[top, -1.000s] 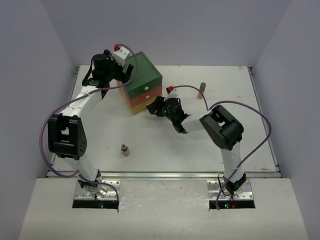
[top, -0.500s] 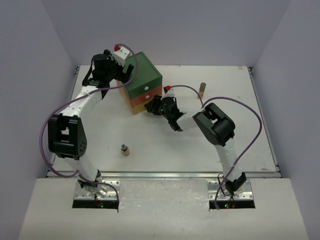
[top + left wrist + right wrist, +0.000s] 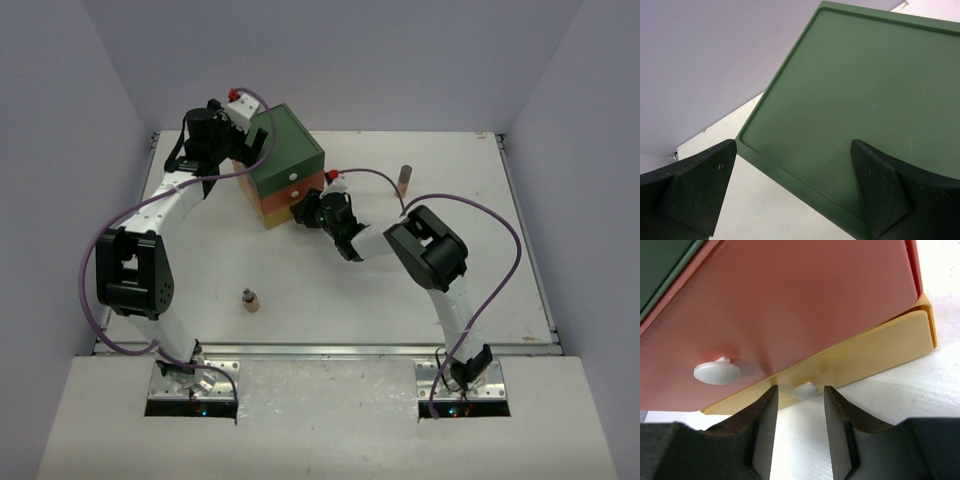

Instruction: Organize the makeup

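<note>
Overhead and wrist views. The three-drawer box point(image 3: 290, 150) (green lid, orange drawer point(image 3: 805, 305), yellow drawer point(image 3: 880, 345) lowest) stands at the far left of the counter point(image 3: 480, 270).

The left pincer point(image 3: 794, 150), jaws wide and holding nothing, hangs over a corner of the green lid. One finger is above the lid and the other is past its edge.

The right pincer point(image 3: 800, 405), jaws narrow but not closed, faces the box front low down. Its fingertips flank the white knob point(image 3: 804, 391) of the yellow drawer, with a slim gap on each side.

Makeup: a small dark-capped bottle point(image 3: 250, 300) sits on the near-left counter, well apart from the box. A tan bottle point(image 3: 404, 180) stands upright at the far side, to the right of the box.
</note>
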Motion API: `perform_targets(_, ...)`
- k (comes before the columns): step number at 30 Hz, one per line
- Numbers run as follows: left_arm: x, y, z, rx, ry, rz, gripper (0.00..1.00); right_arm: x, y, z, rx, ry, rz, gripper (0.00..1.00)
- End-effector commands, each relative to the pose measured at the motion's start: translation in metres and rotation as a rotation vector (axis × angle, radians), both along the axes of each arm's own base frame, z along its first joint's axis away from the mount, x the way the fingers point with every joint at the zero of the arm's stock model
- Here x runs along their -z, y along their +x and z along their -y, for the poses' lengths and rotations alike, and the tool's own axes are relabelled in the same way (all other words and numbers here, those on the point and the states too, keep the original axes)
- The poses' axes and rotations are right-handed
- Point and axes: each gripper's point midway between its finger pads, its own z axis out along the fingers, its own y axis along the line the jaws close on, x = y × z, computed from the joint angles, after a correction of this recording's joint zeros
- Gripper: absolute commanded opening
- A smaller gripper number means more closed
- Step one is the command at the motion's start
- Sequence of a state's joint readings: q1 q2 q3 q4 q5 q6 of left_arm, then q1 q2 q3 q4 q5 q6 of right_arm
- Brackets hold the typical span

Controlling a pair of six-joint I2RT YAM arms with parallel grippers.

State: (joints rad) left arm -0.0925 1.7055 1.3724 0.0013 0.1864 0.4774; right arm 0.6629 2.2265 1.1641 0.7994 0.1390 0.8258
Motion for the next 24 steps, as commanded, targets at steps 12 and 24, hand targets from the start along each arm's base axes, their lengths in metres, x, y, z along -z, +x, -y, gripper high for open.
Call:
perform_targets(12, 0.103, -0.044, -0.01, -0.009, 0.085, -0.342, 1.0, 0.001, 0.023, 0.012, 0.04, 0.038, 0.043, 0.4)
perform_targets(24, 0.102, -0.044, -0.01, -0.01, 0.089, -0.341, 1.0, -0.006, 0.026, 0.013, 0.009, 0.0, 0.101, 0.16)
